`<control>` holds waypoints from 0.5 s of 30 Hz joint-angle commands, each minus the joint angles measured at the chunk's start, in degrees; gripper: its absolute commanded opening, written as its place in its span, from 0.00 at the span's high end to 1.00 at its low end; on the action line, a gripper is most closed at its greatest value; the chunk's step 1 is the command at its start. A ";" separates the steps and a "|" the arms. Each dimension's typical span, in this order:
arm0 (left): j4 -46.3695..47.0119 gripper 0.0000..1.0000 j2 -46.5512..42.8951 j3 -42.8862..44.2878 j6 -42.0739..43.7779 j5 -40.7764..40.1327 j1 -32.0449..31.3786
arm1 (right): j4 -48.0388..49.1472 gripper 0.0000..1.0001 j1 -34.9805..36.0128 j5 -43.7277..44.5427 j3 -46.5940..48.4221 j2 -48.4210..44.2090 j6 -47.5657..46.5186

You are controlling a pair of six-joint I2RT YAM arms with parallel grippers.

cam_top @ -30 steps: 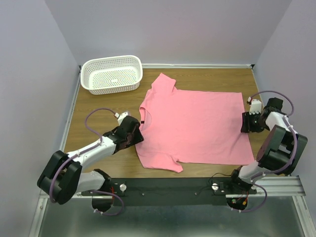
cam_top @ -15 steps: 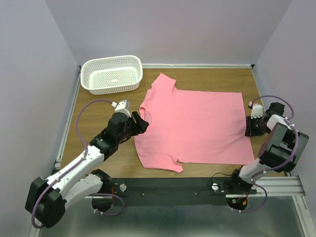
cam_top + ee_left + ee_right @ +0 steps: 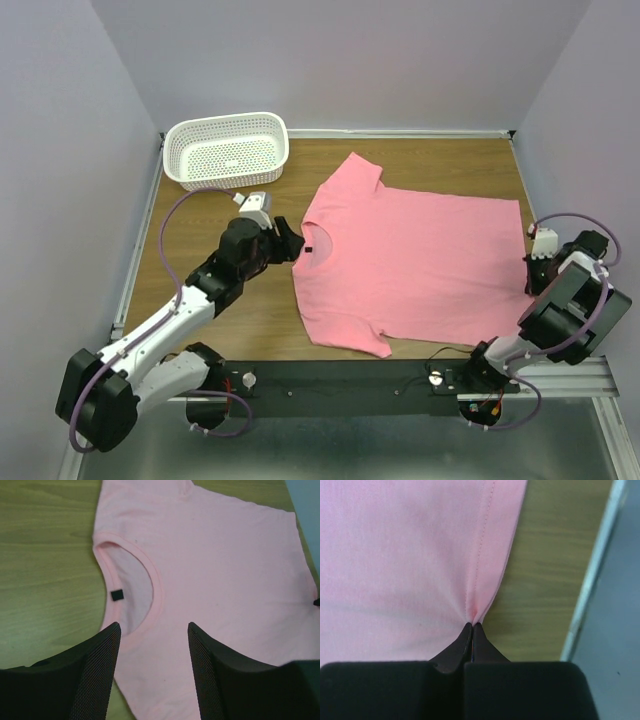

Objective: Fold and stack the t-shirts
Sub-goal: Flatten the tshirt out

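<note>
The salmon-pink t-shirt [image 3: 420, 260] lies flat on the wooden table, its neck to the left and its hem to the right. In the left wrist view, the t-shirt [image 3: 215, 565] shows its round collar and small dark label [image 3: 117, 595]. My left gripper [image 3: 290, 243] hovers open well above the table by the collar's left edge, nothing between its fingers [image 3: 100, 670]. My right gripper [image 3: 532, 270] sits at the table's right side. The right wrist view shows this right gripper [image 3: 471, 625] shut on the puckered hem edge of the t-shirt [image 3: 410, 555].
A white perforated basket [image 3: 228, 121] stands at the back left corner of the table. Bare wood [image 3: 200, 215] lies left of the shirt. A raised table rail [image 3: 592, 580] and the wall run close to the right gripper.
The right gripper has shut on the hem and drawn back to the right, sliding the whole shirt rightward. The left gripper has moved up and right, following the collar, still open.
</note>
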 commanded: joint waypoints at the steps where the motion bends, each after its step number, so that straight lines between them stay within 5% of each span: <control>1: 6.85 0.35 5.03 6.88 9.58 1.69 1.74 | -3.70 0.99 -5.06 6.15 -1.58 2.70 -7.06; 4: 10.02 0.35 13.11 13.73 14.24 6.25 2.98 | -4.40 0.62 -5.60 4.05 -0.53 3.50 -8.30; 5: 10.63 0.35 18.01 18.10 15.13 7.74 3.59 | -5.97 0.43 -5.60 2.73 1.39 3.76 -8.30; 6: 11.42 0.35 20.66 20.49 16.10 8.45 3.94 | -7.21 0.38 -5.60 1.24 2.46 4.11 -8.30; 11: 11.43 0.34 40.76 37.18 18.74 15.56 4.74 | -16.87 0.30 -4.64 -10.63 12.38 6.66 -8.30; 15: 4.08 0.35 57.28 59.28 19.36 19.26 4.83 | -21.36 0.30 -0.95 -16.87 16.79 7.89 -7.52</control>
